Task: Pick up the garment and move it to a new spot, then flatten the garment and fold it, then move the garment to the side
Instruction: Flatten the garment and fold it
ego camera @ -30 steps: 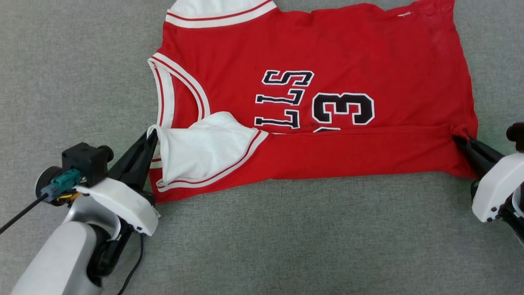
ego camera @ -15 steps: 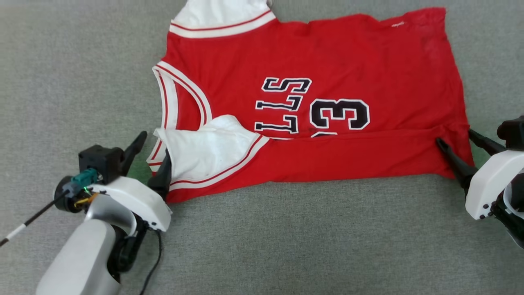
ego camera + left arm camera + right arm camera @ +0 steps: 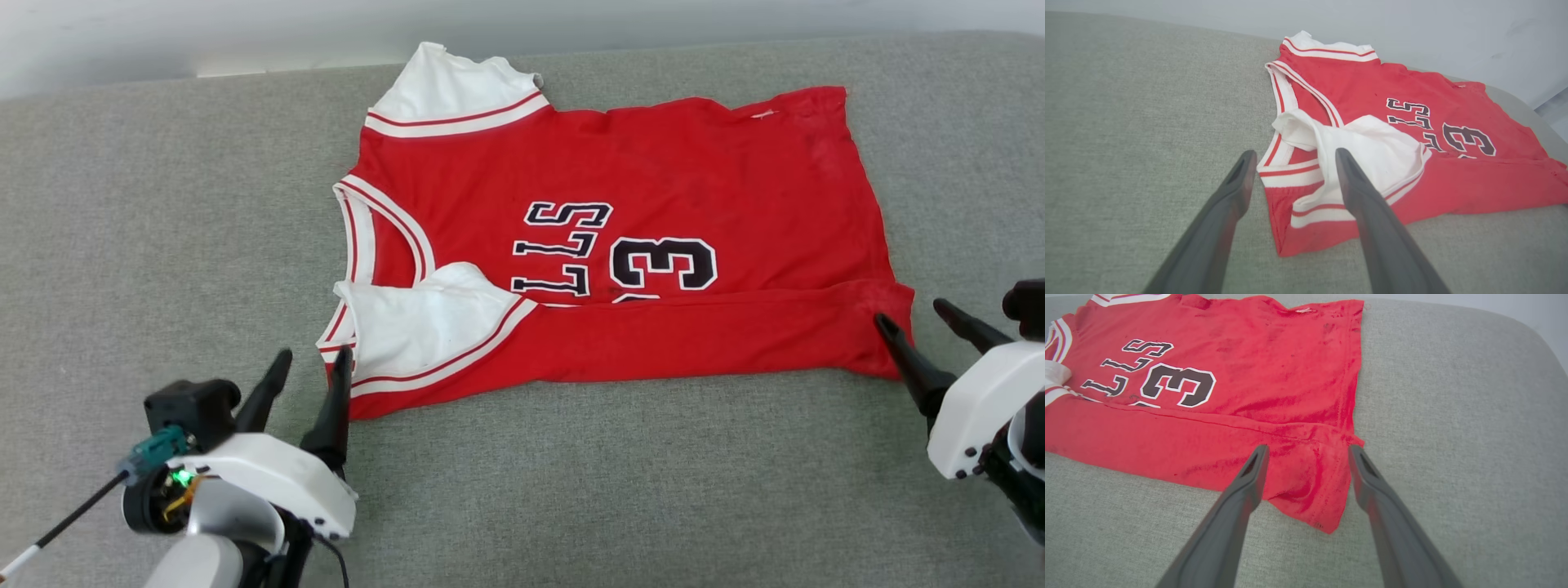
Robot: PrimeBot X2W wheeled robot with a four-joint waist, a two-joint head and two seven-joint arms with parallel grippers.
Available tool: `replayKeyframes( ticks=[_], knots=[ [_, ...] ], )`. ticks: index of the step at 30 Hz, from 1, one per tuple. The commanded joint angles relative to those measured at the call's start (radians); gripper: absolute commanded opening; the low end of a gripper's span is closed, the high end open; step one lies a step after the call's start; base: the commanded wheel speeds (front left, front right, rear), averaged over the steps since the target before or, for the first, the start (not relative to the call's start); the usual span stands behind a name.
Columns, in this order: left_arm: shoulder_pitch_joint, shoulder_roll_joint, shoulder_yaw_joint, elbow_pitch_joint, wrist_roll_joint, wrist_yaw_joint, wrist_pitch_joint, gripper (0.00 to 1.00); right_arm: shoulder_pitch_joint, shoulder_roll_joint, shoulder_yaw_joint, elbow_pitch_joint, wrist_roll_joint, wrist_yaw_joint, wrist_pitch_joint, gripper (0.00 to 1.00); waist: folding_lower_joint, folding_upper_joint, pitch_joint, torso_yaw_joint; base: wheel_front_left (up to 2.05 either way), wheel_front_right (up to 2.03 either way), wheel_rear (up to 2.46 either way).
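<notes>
Status: jersey is centre of the grey cushion, spread flat, collar end left, hem end right. The near long edge is turned over toward the far side, so a red band covers the near part of the lettering and number. The near white sleeve panel lies folded onto the chest, a bit rumpled. The far sleeve and far edge are not folded.

Left claw: wide open, holding nothing, fingers just beside the near-left corner. Right claw: wide open, empty, fingers either side of the near-right corner. Can't tell if either tip touches cloth.

My read: relocate and flatten look done, first lengthwise fold is laid. Left to do: fold the far edge in to match, probably one crosswise fold, then shift the bundle to the side. Roughly halfway. The sleeve lump on the left may need smoothing before the next fold.
</notes>
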Motion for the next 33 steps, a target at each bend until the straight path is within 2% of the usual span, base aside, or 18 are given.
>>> replayKeyframes(
  ticks=[1, 7, 11, 21, 24, 25, 26, 27, 33],
  knots=[
    [0.021, 0.004, -0.007, -0.025, -0.003, 0.015, 0.025, 1.00, 0.027, 0.024, -0.023, -0.024, -0.013, -0.001, 0.013, 1.00, 0.0000, 0.0000, 0.000, -0.002, 0.00, 0.00, 0.00],
    [0.051, 0.033, -0.044, -0.104, 0.009, 0.053, 0.130, 1.00, 0.089, 0.092, -0.082, -0.115, -0.048, -0.001, 0.065, 1.00, 0.0000, 0.0000, 0.022, -0.017, 0.00, 0.00, 0.00],
    [0.041, 0.056, -0.051, -0.099, 0.036, 0.095, 0.183, 1.00, 0.107, 0.123, -0.090, -0.165, -0.057, -0.001, 0.085, 1.00, 0.0000, 0.0000, 0.046, -0.034, 0.00, 0.00, 0.00],
    [0.029, 0.089, -0.051, -0.050, 0.062, 0.175, 0.278, 1.00, 0.116, 0.162, -0.088, -0.216, -0.074, -0.001, 0.086, 1.00, 0.0000, 0.0000, 0.104, -0.066, 0.00, 0.00, 0.00],
    [0.038, 0.093, -0.071, -0.021, 0.061, 0.176, 0.323, 1.00, 0.108, 0.161, -0.083, -0.220, -0.076, -0.001, 0.083, 1.00, 0.0000, 0.0000, 0.118, -0.073, 0.00, 0.00, 0.00],
    [0.041, 0.091, -0.085, -0.013, 0.050, 0.166, 0.344, 0.66, 0.105, 0.159, -0.083, -0.220, -0.078, -0.001, 0.081, 1.00, 0.0000, 0.0000, 0.120, -0.074, 0.00, 0.00, 0.00],
    [0.045, 0.089, -0.094, -0.008, 0.043, 0.159, 0.358, 0.25, 0.103, 0.154, -0.085, -0.221, -0.080, -0.001, 0.082, 1.00, 0.0000, 0.0000, 0.121, -0.074, 0.00, 0.00, 0.00],
    [0.046, 0.088, -0.102, -0.007, 0.040, 0.151, 0.366, 0.00, 0.099, 0.149, -0.088, -0.221, -0.083, -0.001, 0.083, 1.00, 0.0000, 0.0000, 0.121, -0.075, 0.00, 0.00, 0.00],
    [0.041, 0.079, -0.105, -0.037, 0.038, 0.126, 0.324, 0.00, 0.088, 0.121, -0.120, -0.212, -0.109, -0.001, 0.127, 1.00, 0.0000, 0.0000, 0.089, -0.050, 0.00, 0.00, 0.00]
  ],
)
